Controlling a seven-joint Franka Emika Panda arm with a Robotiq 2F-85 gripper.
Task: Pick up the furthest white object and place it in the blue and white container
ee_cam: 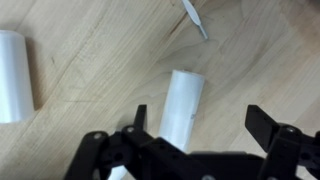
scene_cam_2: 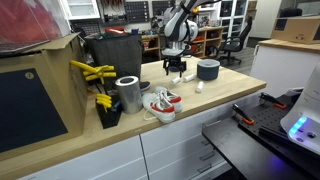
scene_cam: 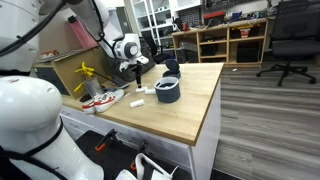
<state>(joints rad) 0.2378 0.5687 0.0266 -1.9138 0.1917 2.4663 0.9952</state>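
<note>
The wooden table [scene_cam: 195, 110] carries a fair clutter. In an exterior view a red-and-white shoe [scene_cam_2: 161, 103] lies near the front edge, with a metal can [scene_cam_2: 128, 93] just left of it and yellow tools [scene_cam_2: 92, 72] behind that. All of these are to the left of me, apart from my claw. The blue and white container [scene_cam: 168, 91] stands upright on the table to the right of my claw, near it but not touching.

In the wrist view a white cylinder [ee_cam: 183, 100] lies on its side on the wood right under me. A second white cylinder [ee_cam: 12, 75] lies well off to the left, and a thin pale stick [ee_cam: 195, 18] lies farther on.

My claw [ee_cam: 200, 118] hangs over the table with its jaws spread wide, holding nothing. The white cylinder lies between my fingers [ee_cam: 140, 120], nearer the left one. Neither touches it.
</note>
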